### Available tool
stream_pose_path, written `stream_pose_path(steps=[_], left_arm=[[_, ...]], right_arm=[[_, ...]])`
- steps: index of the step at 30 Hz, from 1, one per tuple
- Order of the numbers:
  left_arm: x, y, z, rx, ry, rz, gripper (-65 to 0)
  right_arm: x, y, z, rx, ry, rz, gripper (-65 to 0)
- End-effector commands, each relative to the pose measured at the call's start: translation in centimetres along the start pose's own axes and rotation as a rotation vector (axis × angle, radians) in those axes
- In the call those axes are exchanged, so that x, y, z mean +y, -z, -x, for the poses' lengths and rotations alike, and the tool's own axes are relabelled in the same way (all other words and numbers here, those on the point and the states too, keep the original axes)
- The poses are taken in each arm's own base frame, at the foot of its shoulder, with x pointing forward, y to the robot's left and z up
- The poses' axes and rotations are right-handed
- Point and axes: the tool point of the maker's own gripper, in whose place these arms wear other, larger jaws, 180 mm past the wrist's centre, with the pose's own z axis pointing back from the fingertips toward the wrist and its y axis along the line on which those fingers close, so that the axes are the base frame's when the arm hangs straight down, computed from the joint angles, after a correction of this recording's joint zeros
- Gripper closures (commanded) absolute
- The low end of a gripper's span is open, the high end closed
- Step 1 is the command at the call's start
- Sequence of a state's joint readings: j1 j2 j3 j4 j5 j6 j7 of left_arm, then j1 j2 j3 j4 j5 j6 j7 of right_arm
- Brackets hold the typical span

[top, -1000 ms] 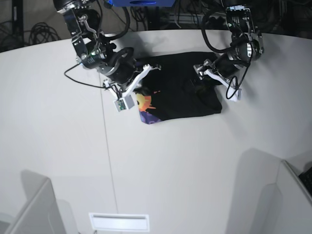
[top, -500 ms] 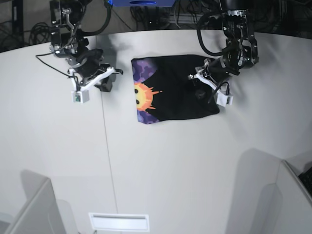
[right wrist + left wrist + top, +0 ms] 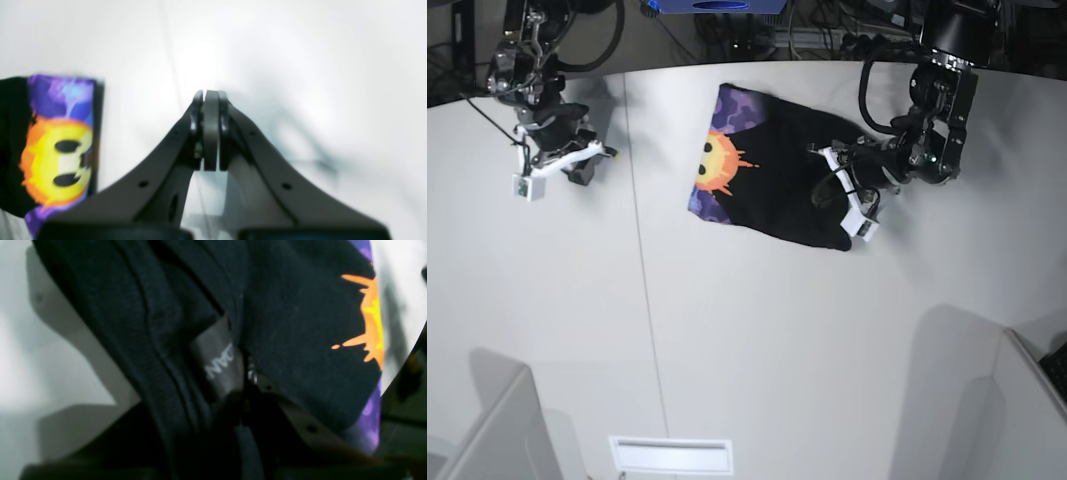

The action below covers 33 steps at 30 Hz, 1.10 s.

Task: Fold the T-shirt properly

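Left gripper [image 3: 839, 190]: your left gripper is clamped on the right-hand edge of the T-shirt, in the base view. In the left wrist view its dark, matte jaws meet over bunched black fabric, with cloth pinched between them.

T-shirt [image 3: 772, 180]: you see it as a folded, roughly rectangular bundle on the far half of the table, tilted so its long edge runs on a diagonal. Most of what faces up is plain black knit. Along its left edge a strip of print shows: an orange-yellow sun face with spiky rays on purple honeycomb.

Fabric close up [image 3: 293, 340]: soft jersey, with ribbed seams running in curved ridges where layers overlap.

Neck label [image 3: 218, 356]: a smooth grey woven tag with pale lettering, lying just beside the jaws.

Table [image 3: 757, 340]: a smooth, pale matte surface with a thin seam running front to back, left of the shirt.

Right gripper [image 3: 210, 133]: your right gripper is fully closed with nothing between its flat dark pads. It sits over bare table, well apart from the shirt, at the far left in the base view.
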State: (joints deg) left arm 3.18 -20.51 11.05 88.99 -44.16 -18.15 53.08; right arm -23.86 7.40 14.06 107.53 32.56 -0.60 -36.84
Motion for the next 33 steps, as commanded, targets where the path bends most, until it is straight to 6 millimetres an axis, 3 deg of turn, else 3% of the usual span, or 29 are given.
stream_pose_path(steps=[1,12,18,23,26,33], left_arm=[[-0.1,0.0,-0.3,0.028,0.058,-0.007,0.0],[-3.6,1.7,-2.4,0.161,0.417,0.060,0.0],[-4.2,2.3,-2.7,0.233,0.596,0.055,0.0],[-3.4,3.0,-2.7,0.296,0.850,-0.033,0.0],[-4.1,3.4,-2.5,0.328,1.031,-0.017,0.0],[-3.8,4.1,-3.8,0.363,1.295,-0.090,0.0]], right_arm=[[-0.2,-0.4,-1.2,-0.044,-0.009,0.002,0.0],[-5.1,-2.2,-1.2,-0.095,0.135,0.141,0.0],[-7.1,-3.3,-0.4,-0.101,0.178,0.199,0.0],[-7.8,-3.9,1.0,-0.099,0.248,0.233,0.0],[-7.9,-4.1,1.5,-0.101,0.280,0.244,0.0],[-7.4,-4.0,1.9,-0.094,0.294,0.237,0.0]])
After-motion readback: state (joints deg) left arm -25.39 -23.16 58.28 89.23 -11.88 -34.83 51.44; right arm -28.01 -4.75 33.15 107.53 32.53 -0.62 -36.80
